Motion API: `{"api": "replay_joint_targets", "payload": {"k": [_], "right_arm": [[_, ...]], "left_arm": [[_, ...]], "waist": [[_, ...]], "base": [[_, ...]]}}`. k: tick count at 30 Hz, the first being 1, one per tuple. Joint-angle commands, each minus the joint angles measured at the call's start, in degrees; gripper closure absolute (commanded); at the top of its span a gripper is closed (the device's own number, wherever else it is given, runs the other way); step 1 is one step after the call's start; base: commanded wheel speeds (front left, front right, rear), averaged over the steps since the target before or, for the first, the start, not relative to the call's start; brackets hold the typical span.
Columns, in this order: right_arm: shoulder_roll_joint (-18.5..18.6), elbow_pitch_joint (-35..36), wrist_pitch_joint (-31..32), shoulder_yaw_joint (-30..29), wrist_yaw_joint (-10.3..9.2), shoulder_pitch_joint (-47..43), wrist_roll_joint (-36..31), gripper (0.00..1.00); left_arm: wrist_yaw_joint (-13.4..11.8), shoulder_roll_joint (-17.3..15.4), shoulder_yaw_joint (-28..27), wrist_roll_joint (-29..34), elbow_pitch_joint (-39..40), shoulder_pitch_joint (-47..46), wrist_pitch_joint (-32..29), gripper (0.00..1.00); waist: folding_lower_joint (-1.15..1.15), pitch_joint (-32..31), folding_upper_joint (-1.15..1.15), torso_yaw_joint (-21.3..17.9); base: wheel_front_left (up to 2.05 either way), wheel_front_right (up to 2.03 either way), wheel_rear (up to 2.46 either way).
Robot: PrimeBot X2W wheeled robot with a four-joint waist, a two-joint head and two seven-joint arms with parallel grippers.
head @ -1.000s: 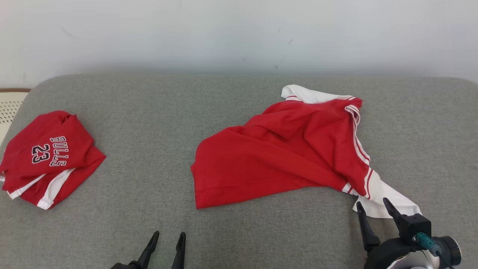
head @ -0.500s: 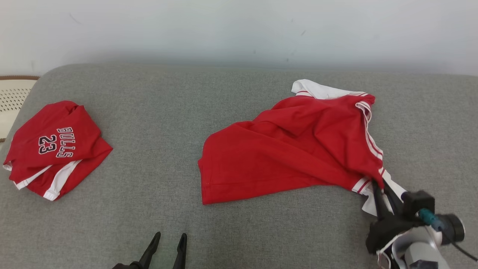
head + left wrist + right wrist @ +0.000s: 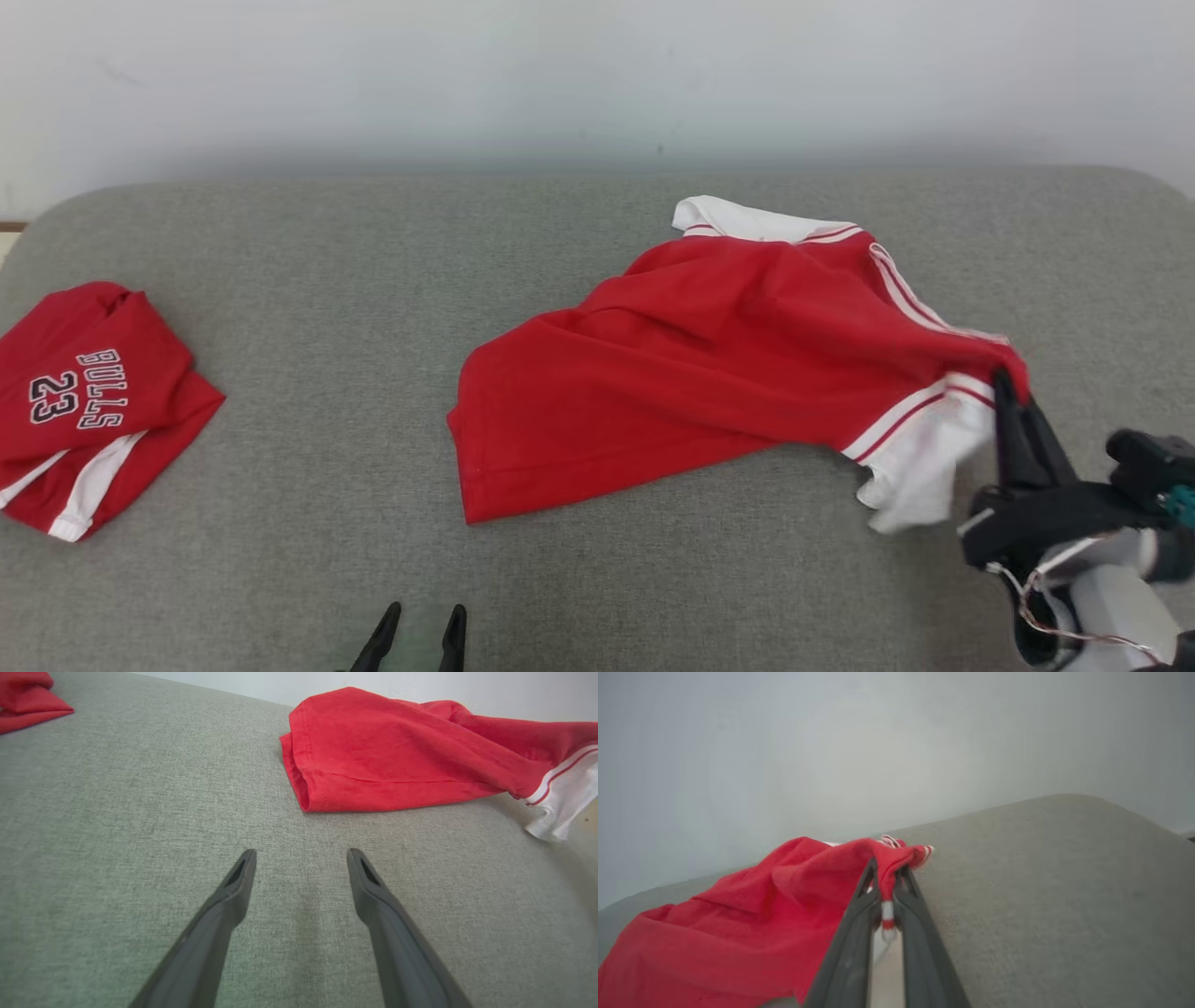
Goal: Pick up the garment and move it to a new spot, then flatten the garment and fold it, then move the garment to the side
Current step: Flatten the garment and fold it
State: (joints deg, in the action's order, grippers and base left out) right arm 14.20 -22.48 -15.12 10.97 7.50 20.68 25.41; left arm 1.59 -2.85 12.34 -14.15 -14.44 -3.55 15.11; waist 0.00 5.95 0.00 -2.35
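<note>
- Head view: the right gripper (image 3: 1008, 385), open a second ago, now pinches the garment's (image 3: 709, 373) white-striped corner near the bench's (image 3: 327, 280) right edge.
- Left wrist view: the left gripper (image 3: 301, 854) gapes empty near the front edge, with bare bench between it and the garment's hem.
- Right wrist view: the fingers (image 3: 854, 938) clamp red fabric, with open bench to the right.

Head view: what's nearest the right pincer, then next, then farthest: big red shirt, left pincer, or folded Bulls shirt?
1. Big red shirt, pinched in the right pincer.
2. Left pincer, bottom middle.
3. Folded Bulls shirt, far left.
</note>
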Motion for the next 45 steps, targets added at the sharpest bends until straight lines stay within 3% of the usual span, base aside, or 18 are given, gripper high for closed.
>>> {"api": "replay_joint_targets", "payload": {"k": [1,3,4,5,6,11,16,22,28,38,45], "right_arm": [[1.3,-2.2,0.0,-0.3,-0.01,0.1,0.4,1.00],[2.5,-6.7,0.0,-1.0,-0.01,1.1,0.8,1.00],[3.7,-9.1,0.0,-1.6,-0.01,1.8,-0.4,0.91],[4.4,-11.5,-0.1,-2.7,-0.01,2.5,-0.9,0.51],[5.3,-14.3,0.0,-4.0,-0.01,2.8,-2.6,0.00],[6.4,-18.0,0.0,-13.8,-0.01,5.2,-15.3,0.00],[3.3,-13.0,0.0,-14.0,-0.01,2.4,-20.4,0.00],[0.4,-6.5,0.0,-6.2,-0.01,-3.8,-19.6,0.00],[0.0,-4.0,0.0,0.4,-0.01,-10.2,-17.9,0.00],[-0.7,-6.8,0.0,1.5,-0.01,-12.7,-18.5,0.00],[-3.5,-12.0,0.0,-2.4,-0.01,-11.3,-18.6,0.00]], "left_arm": [[-0.1,-0.1,0.3,-0.1,-0.2,-0.2,0.1,0.00],[0.0,-0.1,0.6,-0.2,-0.4,-0.8,0.1,0.00],[0.0,-0.1,0.7,-0.1,-0.5,-1.1,0.1,0.00],[0.1,-0.1,0.7,-0.1,-0.5,-1.3,0.1,0.00],[0.2,-0.1,0.8,-0.1,-0.6,-1.4,0.1,0.00],[0.5,-0.1,0.5,0.5,-0.9,-1.4,0.1,0.00],[0.4,-0.1,-0.2,0.2,-1.3,0.5,0.1,0.00],[0.3,-0.1,-0.6,0.0,-1.0,2.0,0.1,0.00],[0.3,-0.1,-0.9,0.1,-0.8,2.7,0.1,0.00],[0.2,-0.1,-0.9,0.4,-0.8,3.4,0.1,0.00],[0.3,-0.1,-0.2,0.1,-1.2,3.2,0.1,0.00]], "waist": [[0.00,0.4,0.00,-0.9],[0.00,0.7,0.00,-1.0],[0.00,0.9,0.00,-1.0],[0.00,1.0,0.00,-1.0],[0.00,1.1,0.00,-0.9],[0.00,0.8,0.00,-0.5],[0.00,-1.1,0.00,-0.7],[0.00,-3.9,0.00,-1.8],[0.00,-4.8,0.00,-2.2],[0.00,-4.1,0.00,-2.3],[0.00,-4.0,0.00,-1.1]], "base": [[0.00,0.00,0.00],[0.00,0.00,0.00],[0.00,0.00,0.00],[0.00,0.00,0.00],[0.00,0.00,0.00],[0.00,0.00,0.00],[0.00,0.00,0.00],[0.00,0.00,0.00],[0.00,0.00,0.00],[0.00,0.00,0.00],[0.00,0.00,0.00]]}}
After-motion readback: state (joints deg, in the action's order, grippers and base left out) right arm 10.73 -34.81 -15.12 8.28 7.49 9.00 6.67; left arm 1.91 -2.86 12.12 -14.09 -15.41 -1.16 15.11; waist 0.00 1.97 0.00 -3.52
